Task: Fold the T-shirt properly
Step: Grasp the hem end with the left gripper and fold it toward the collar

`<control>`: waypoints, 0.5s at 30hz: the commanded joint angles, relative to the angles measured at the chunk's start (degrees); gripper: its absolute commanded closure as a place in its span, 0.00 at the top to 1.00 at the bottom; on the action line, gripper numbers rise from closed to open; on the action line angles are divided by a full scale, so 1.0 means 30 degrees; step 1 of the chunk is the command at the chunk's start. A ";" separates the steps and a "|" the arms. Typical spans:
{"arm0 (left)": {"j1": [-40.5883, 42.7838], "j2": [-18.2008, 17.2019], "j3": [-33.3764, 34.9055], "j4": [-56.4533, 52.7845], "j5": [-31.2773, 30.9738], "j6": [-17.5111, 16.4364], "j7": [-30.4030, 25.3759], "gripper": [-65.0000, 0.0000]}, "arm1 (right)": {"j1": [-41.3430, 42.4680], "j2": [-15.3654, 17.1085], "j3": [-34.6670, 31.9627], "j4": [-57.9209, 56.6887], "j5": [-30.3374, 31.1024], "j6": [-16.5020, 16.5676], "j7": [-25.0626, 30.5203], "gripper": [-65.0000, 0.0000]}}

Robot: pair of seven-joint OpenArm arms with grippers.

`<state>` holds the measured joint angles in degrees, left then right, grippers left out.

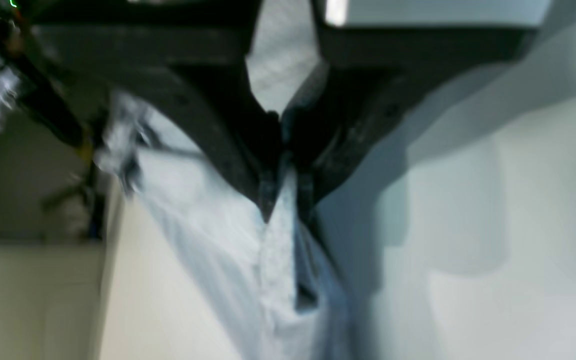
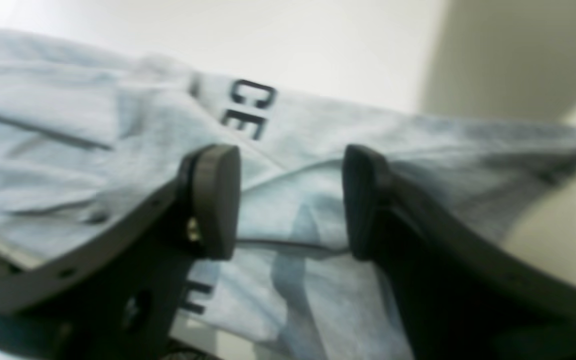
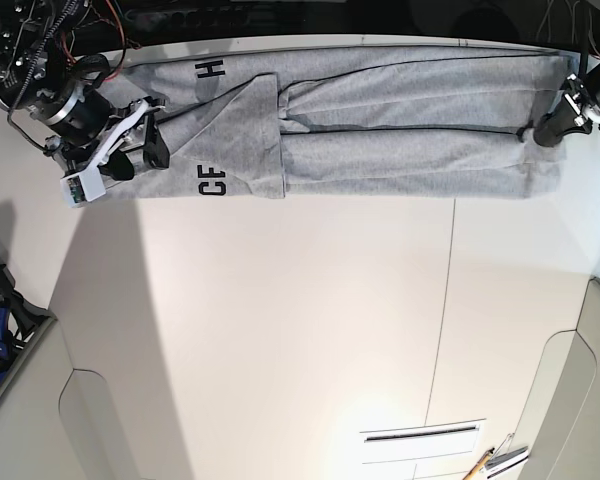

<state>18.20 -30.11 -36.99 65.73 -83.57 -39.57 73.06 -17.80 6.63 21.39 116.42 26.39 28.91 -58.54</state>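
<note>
Dark right gripper [image 2: 290,200] spread wide above lettered cloth, upper left of base view; heather-grey cotton T-shirt [image 3: 380,120] stretched long-axis sideways along the white table's [image 3: 300,330] top edge; left gripper [image 3: 540,130] pinching its far hem, upper right.

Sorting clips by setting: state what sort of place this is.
Probably a robotics lab workbench: a plain white table, a grey T-shirt laid out between two arms, with loose wiring at the table's edge.
</note>
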 commanded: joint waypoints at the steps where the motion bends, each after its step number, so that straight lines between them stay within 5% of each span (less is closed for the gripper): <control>1: -0.0073 -0.0357 -0.0073 0.0976 -0.0477 -0.0143 0.0277 0.00 | 0.0095 0.0102 0.0146 0.0386 -0.0131 -0.0219 0.0495 0.50; 10: 0.0794 0.3002 0.0087 0.8160 -0.0477 -0.0143 0.0525 0.00 | 0.0044 0.0102 0.2747 0.0386 -0.1151 -0.0707 0.0517 0.50; 15: 0.0867 0.4437 0.2419 0.9843 -0.0477 -0.0143 0.0131 0.00 | 0.0036 0.0109 0.4160 0.0386 -0.1071 -0.0707 0.0510 0.50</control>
<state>20.75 -16.47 -29.45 94.39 -83.42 -39.51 73.95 -17.91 6.48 33.56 116.42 22.50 26.94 -58.30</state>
